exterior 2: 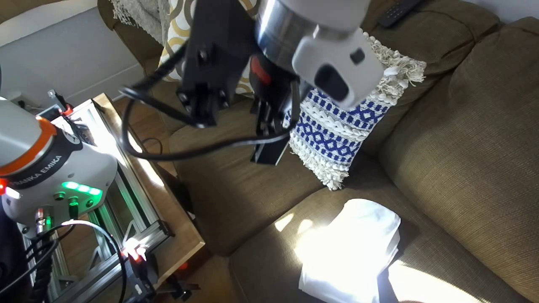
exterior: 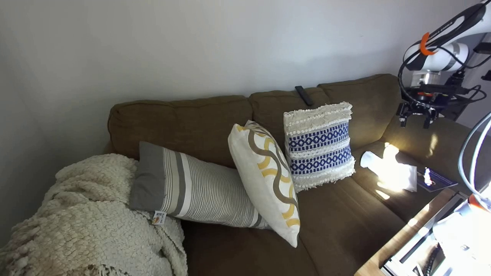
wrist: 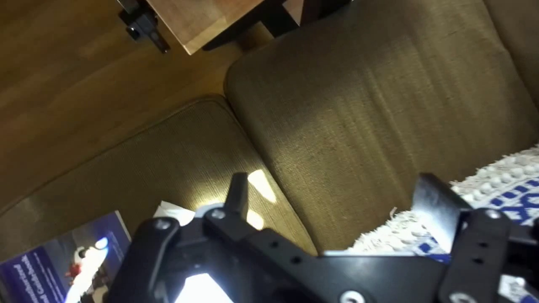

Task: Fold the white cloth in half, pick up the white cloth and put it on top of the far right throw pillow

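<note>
"Black metal gripper (exterior: 415, 122), spread wide, gripping nothing. Why so high?"

"Probably clearance. In an exterior view, the plain white soft cloth (exterior: 391, 175) lies at its seven o'clock, on the brown fabric sofa (exterior: 337, 222)."

"And the fringed navy-banded square white pillow (exterior: 320, 147)?"

"Ten o'clock from the cloth, leaning back, likely for support. The wrist view mostly hides the cloth; both exterior views show it."

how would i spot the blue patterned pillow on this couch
On the brown couch, find the remote atop the backrest. The blue-patterned pillow leans below it; unlike the adjacent mustard-curved pillow, it has blue woven bands and shaggy fringe.
</note>
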Motion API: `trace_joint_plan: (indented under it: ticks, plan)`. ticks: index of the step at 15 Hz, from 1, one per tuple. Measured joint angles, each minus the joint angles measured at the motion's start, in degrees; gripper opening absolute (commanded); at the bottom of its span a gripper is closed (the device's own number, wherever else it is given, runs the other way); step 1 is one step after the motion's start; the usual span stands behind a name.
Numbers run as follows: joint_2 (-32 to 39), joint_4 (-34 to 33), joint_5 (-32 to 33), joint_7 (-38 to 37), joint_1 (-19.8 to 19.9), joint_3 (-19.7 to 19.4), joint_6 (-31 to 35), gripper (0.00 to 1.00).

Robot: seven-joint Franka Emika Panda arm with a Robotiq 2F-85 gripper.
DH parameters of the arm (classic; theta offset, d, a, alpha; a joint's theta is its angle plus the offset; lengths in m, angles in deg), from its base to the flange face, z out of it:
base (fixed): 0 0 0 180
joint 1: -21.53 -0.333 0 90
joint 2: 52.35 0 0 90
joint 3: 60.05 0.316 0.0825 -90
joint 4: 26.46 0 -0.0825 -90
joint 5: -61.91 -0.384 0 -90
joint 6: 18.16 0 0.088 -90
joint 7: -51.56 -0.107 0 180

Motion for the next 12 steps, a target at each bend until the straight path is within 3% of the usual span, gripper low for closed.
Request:
trace_joint_plan:
  ticks: [3, 8, 12]
  plan:
    - [7.2, -1.8, 0.4, -1.6, 0.8, 0.1, 2.3, 1.00]
    - [4.8, -1.9, -0.6, -1.2, 0.8, 0.5, 3.0, 1.00]
    - [6.9, 0.7, -6.4, -0.1, 2.7, 0.5, 21.1, 1.00]
